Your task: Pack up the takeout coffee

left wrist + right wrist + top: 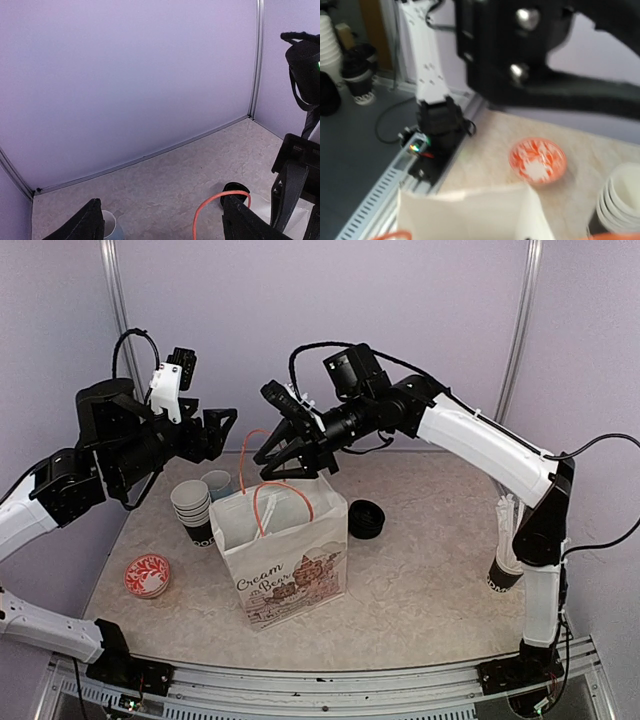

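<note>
1. All round the far side and both flanks stand pale lilac wall panels (300,300), plain and softly, evenly lit.
2. At the far left and far right corners rise slim silver metal corner posts (527,320).
3. In the middle lies a beige marbled tabletop (420,580).
4. Along its near edge runs a slotted aluminium rail (330,680).
5. Below that edge shows a dark grey floor (350,150).

You have a nested stack of lidless cups (190,508) at the table's (420,590) left, a light blue mug (218,483) just behind it, a red-patterned bowl (147,575) nearer left, and stacked black lids (366,518) right of centre.
</note>
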Robot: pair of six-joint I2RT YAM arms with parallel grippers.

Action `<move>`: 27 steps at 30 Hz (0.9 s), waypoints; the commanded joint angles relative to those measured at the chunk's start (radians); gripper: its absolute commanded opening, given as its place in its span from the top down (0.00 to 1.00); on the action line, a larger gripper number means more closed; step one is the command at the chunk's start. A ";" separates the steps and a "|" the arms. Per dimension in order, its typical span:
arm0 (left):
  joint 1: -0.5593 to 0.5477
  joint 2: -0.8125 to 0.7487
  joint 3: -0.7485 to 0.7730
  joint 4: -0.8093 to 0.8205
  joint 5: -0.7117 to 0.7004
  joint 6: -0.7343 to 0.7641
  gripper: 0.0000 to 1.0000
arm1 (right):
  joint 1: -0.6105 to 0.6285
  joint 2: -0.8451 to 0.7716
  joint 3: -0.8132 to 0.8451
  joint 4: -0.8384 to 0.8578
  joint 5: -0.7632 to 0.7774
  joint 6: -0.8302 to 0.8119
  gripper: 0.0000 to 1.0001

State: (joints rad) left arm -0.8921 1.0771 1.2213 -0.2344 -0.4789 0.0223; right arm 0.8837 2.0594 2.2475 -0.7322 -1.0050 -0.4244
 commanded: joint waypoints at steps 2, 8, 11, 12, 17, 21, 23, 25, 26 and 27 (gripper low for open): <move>0.007 -0.022 -0.027 -0.007 -0.007 0.000 0.20 | -0.021 -0.158 -0.099 -0.052 0.158 -0.104 0.58; 0.015 -0.022 -0.040 0.002 -0.037 0.006 0.13 | -0.106 -0.336 -0.307 0.008 0.364 -0.135 0.51; 0.025 -0.021 -0.041 0.002 -0.071 0.017 0.10 | -0.205 -0.428 -0.407 0.077 0.427 -0.076 0.39; 0.031 -0.022 -0.042 0.002 -0.073 0.023 0.09 | -0.243 -0.461 -0.456 0.113 0.448 -0.048 0.26; 0.095 -0.026 -0.046 0.012 -0.059 0.001 0.01 | -0.441 -0.622 -0.658 0.315 0.579 0.068 0.01; 0.184 -0.028 -0.055 0.024 -0.052 -0.106 0.01 | -0.577 -0.709 -0.798 0.447 0.686 0.160 0.00; 0.237 -0.024 -0.050 0.012 -0.014 -0.150 0.01 | -0.613 -0.743 -0.854 0.494 0.764 0.205 0.00; 0.277 -0.017 -0.049 0.005 0.008 -0.174 0.01 | -0.640 -0.783 -0.902 0.531 0.814 0.247 0.00; 0.290 -0.017 -0.055 0.010 0.018 -0.176 0.01 | -0.652 -0.802 -0.919 0.546 0.830 0.269 0.00; 0.301 -0.021 -0.060 0.021 0.025 -0.176 0.01 | -0.662 -0.818 -0.930 0.553 0.840 0.285 0.01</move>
State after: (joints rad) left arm -0.6388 1.0668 1.1790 -0.2352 -0.5041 -0.0898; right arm 0.2558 1.3121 1.3685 -0.3035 -0.2852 -0.2584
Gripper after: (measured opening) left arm 0.989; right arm 0.995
